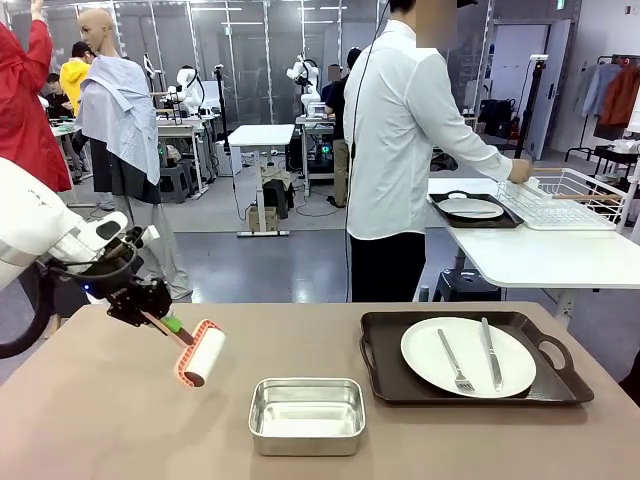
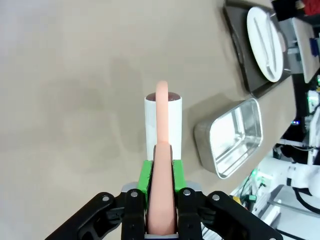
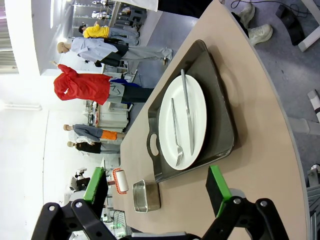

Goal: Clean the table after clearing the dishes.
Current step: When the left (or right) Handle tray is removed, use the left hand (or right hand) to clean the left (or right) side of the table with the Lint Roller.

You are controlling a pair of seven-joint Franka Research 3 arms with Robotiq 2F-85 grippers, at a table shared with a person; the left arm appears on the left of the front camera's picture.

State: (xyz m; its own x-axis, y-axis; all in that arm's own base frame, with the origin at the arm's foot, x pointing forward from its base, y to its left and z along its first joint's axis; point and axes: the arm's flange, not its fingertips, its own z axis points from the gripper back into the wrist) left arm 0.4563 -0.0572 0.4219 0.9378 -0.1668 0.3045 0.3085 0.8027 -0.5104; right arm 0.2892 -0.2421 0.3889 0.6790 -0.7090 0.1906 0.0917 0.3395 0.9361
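My left gripper (image 1: pixel 143 303) is at the near left of the table (image 1: pixel 100 420), with its jaws clamped narrow on the pink handle of a lint roller (image 1: pixel 200 355). In the left wrist view the green pads (image 2: pixel 145 176) press both sides of that handle, and the white roll (image 2: pixel 163 117) points away from the fingers over the bare tabletop. I cannot tell whether the roll touches the surface.

Right of the roller, near the front edge, a steel pan (image 1: pixel 307 413) stands apart from it. Further right lies a dark tray (image 1: pixel 378 378) carrying a white plate (image 1: pixel 468 356), with a fork (image 1: pixel 452 362) and a knife (image 1: pixel 490 352) side by side on it. This tray is well apart from my left gripper.

My right gripper (image 3: pixel 156 172) has its jaws spread wide, holding nothing, and faces that tray from the table's right end.

At the far right, a second tray (image 1: pixel 443 214) with a second plate (image 1: pixel 470 208) sits on a white table (image 1: pixel 540 255), beside a person's hand (image 1: pixel 519 172).
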